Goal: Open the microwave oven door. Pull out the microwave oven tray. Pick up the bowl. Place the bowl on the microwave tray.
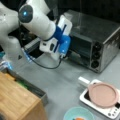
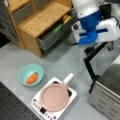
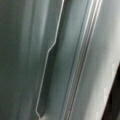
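The microwave oven (image 1: 100,37) (image 2: 106,96) stands at a front view's upper right. My gripper (image 2: 109,47) is at the oven's front; in a front view the blue and white wrist (image 1: 61,37) hides its fingers. A dark frame bar, the microwave oven door's edge (image 2: 88,65), reaches from the oven's corner up to the gripper. How far the door stands open I cannot tell. The wrist view is filled by ridged grey metal (image 3: 75,62) very close up. The microwave oven tray is hidden. The teal bowl (image 1: 78,114) (image 2: 31,74), holding orange food, sits on the table apart from the gripper.
A pink pan (image 1: 103,94) (image 2: 54,97) lies on a small white square appliance (image 1: 110,111) (image 2: 37,106) beside the bowl. A wooden shelf unit (image 1: 17,102) (image 2: 37,20) with a grey drawer stands close to the arm. A black cable (image 1: 45,66) hangs under the wrist.
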